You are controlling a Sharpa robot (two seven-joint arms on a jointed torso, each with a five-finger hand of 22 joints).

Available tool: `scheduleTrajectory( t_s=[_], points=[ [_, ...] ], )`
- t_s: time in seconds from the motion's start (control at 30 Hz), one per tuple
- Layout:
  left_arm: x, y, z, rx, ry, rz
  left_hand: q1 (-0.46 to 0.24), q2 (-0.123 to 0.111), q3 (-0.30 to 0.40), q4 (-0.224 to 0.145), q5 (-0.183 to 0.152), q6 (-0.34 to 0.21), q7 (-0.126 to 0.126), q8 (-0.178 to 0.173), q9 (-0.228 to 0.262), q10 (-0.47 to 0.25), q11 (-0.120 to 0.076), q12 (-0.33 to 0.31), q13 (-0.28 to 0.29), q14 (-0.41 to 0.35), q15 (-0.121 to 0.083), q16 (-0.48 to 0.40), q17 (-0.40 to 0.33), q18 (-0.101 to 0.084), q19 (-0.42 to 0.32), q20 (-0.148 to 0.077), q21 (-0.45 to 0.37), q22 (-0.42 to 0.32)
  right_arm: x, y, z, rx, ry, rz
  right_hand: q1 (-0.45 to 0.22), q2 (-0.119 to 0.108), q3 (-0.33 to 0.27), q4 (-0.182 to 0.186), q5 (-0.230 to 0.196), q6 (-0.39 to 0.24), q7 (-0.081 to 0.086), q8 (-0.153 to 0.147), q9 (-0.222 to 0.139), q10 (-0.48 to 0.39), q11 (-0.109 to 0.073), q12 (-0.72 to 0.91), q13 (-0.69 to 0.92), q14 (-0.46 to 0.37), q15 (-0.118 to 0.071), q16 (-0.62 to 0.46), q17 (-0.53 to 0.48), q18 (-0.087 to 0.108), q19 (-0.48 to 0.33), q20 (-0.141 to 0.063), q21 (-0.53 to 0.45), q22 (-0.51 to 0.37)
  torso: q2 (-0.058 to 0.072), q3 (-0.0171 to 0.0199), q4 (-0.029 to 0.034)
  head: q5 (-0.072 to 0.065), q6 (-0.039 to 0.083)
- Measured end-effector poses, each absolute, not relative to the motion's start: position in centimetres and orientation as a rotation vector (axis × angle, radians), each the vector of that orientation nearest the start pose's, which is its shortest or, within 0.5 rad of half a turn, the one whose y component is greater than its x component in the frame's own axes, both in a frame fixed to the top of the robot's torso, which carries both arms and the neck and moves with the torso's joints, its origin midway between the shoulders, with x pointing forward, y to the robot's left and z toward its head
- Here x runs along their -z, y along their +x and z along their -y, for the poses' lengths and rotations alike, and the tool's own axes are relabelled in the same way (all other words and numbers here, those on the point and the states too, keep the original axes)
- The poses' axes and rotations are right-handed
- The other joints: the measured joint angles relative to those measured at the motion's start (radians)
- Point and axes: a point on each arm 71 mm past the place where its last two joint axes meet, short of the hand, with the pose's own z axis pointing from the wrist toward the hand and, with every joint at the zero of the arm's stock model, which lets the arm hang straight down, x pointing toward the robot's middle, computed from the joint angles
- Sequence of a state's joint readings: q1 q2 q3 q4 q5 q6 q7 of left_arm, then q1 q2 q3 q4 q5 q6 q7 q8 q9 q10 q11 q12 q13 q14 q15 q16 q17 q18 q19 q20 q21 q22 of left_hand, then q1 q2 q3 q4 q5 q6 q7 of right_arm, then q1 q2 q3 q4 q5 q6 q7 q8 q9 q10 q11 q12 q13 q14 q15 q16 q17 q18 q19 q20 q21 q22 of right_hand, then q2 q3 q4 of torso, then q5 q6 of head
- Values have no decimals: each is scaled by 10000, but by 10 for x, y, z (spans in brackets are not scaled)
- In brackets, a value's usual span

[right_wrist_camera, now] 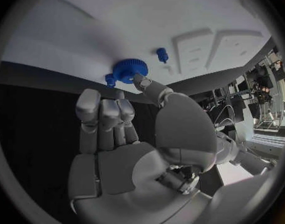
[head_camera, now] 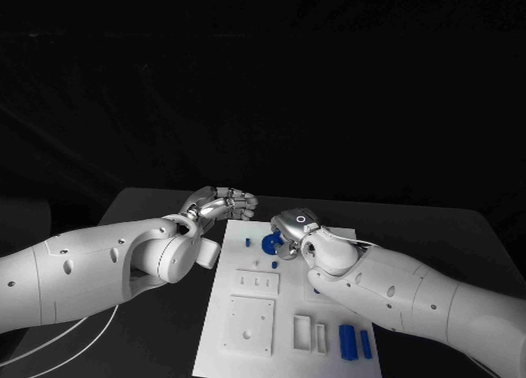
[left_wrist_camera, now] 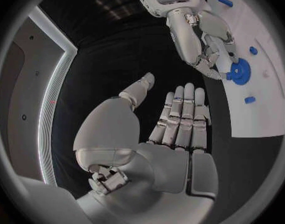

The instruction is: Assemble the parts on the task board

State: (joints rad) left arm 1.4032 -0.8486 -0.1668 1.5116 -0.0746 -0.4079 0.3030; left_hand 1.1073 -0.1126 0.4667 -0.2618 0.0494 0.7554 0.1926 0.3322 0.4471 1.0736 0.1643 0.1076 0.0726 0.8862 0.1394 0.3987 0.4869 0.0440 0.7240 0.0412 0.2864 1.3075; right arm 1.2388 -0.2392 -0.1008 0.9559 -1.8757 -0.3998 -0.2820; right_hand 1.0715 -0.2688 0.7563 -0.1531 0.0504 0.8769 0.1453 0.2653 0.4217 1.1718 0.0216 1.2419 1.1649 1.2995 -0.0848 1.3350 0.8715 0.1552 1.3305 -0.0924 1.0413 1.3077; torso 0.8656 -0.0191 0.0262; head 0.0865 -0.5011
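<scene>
Blue toothed gear (right_wrist_camera: 129, 69) on task board (right_wrist_camera: 180, 15), right hand (right_wrist_camera: 127, 134) touching.

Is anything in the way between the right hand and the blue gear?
No, nothing visible. The right hand already reaches the gear on the board: a fingertip seems to touch its rim. A small blue peg stands off to the side, clear.
</scene>
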Motion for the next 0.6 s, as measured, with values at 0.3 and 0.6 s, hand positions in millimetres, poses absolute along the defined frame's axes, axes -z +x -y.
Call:
scheduleTrajectory(
  t_s=[0.3, 0.6],
  points=[
    [129, 511, -222, 13612, -9630, -14341, 0, 0, -1, 1, 0, 0, 0, 0, -2, 0, 0, 0, 0, 0, 0, 0, -1, 0, 0, 0, 0, -1, 192, 555, 43, -3514, -4529, -14143, -11, -11, -29, 28, 0, -52, 16, -20, 0, 3, 73, 0, -10, 6, 16, 0, 13, -5, -18, 18, 0, -1, 1, -1, 1, 0, 8],
    [129, 511, -225, 13563, -9642, -14303, 0, 0, -1, 1, 0, 36, 36, 0, -1, 0, 0, 0, 0, 0, 0, -38, -1, -1, 0, 0, 0, -1, 179, 553, 70, -4378, -4214, -14068, -11, -11, -56, 56, 0, -69, -1, -20, 13, 4, 72, 0, 16, 6, 16, -18, 22, -6, 7, -1, 0, -2, -11, 3, 2, 32, 37]
  ],
)
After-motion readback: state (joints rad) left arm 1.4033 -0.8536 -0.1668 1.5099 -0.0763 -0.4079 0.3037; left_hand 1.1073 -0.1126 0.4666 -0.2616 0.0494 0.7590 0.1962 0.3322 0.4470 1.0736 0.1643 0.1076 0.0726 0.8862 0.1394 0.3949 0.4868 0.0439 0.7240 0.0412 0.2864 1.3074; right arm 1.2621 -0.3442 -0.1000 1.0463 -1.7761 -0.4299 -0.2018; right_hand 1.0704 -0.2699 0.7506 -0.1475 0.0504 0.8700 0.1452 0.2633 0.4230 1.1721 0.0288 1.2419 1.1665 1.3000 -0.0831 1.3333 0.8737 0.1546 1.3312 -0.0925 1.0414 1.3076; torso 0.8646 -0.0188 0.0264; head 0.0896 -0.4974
